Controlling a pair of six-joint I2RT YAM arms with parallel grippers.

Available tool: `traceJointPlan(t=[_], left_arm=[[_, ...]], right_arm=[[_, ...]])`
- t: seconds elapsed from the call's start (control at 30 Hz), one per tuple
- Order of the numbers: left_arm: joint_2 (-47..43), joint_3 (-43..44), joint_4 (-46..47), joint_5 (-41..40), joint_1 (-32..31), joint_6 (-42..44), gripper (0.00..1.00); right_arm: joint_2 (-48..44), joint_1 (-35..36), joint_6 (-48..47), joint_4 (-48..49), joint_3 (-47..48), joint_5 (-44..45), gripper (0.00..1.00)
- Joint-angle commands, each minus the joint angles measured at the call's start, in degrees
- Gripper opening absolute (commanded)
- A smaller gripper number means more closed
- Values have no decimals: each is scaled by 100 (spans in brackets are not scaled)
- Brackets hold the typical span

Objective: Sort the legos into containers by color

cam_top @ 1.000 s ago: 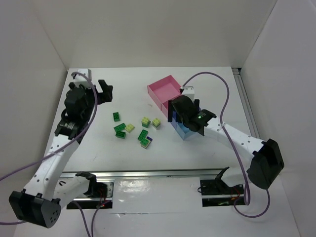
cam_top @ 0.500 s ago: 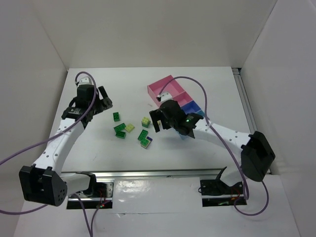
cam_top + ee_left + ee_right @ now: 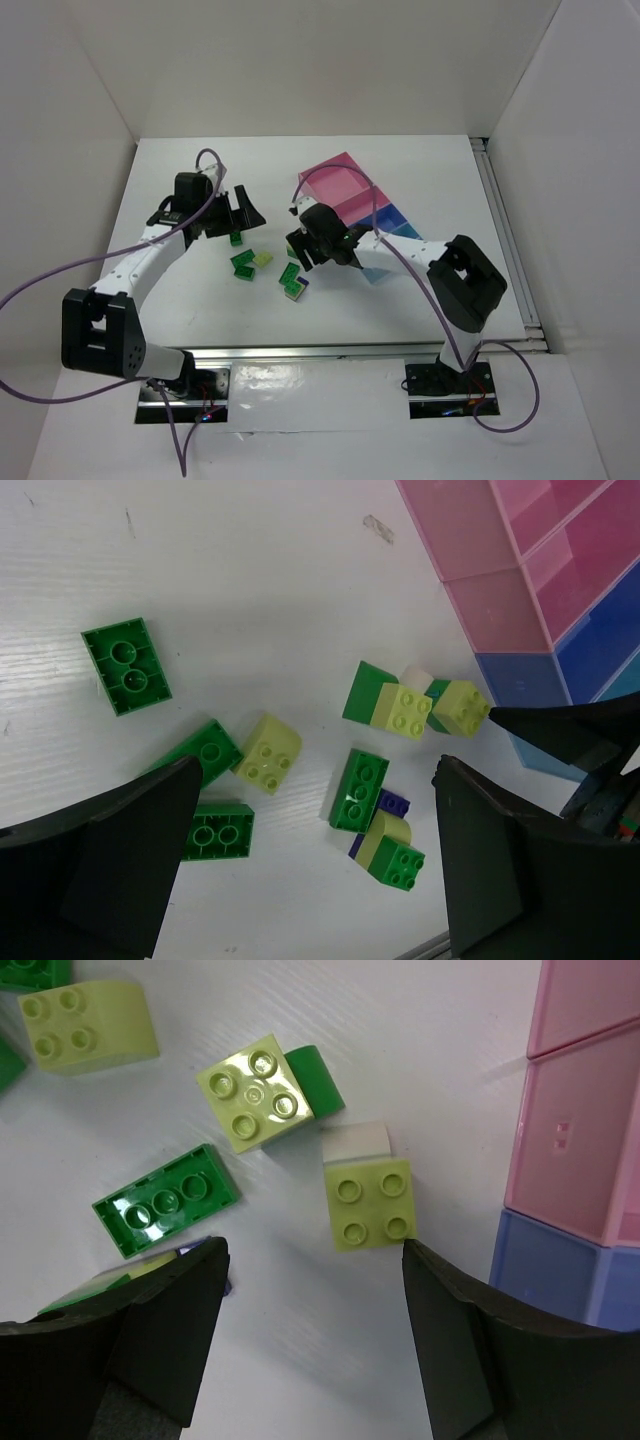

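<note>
A strip of bare tabletop separates the pale yellow-green brick from the pink tray wall, leaving room for one of the fingers of the right gripper. On the brick's other side, a second pale brick and a dark green brick stand near, not touching it.

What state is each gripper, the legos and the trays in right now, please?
Left gripper, open, holding nothing.
Right gripper, open, not gripping the pale yellow-green lego just ahead of it.
Legos, loose on the table, unsorted.
Trays, upright, no lego visible inside.
</note>
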Motion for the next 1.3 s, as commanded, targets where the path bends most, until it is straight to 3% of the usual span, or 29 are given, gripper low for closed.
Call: traceJointPlan(t=[0.0,0.13,0.43,0.47,0.57,0.7,0.73,0.8,1.0,1.1,1.2,1.27], left_arm=[[133,59,163,488,81,48,100],[194,113,91,804,134,206,99],[133,51,91,672,134,206,94],[133,51,91,672,134,206,94],[133,51,91,725,134,206,92],[185,51,91,725,134,154,92],[186,51,91,725,134,154,92],[238,51,91,725,134,154,92],[291,51,91,778,134,154,92],[344,51,91,778,134,154,94],[344,51,91,831,134,154,94],[344,51,91,831,134,154,94]], right_arm=[[153,-29,-137,370,291,-54,77],[215,-82,-84,370,344,270,78],[443,-82,-137,370,536,606,78],[504,-82,-206,370,537,606,83],[558,-213,-259,370,651,545,84],[619,-266,-260,441,756,491,74],[689,-266,-260,441,809,491,66],[759,-266,-260,388,862,430,60],[813,-266,-312,336,862,272,54],[865,-266,-312,230,915,219,60],[865,-266,-260,230,915,288,60],[813,-266,-260,230,915,289,53]])
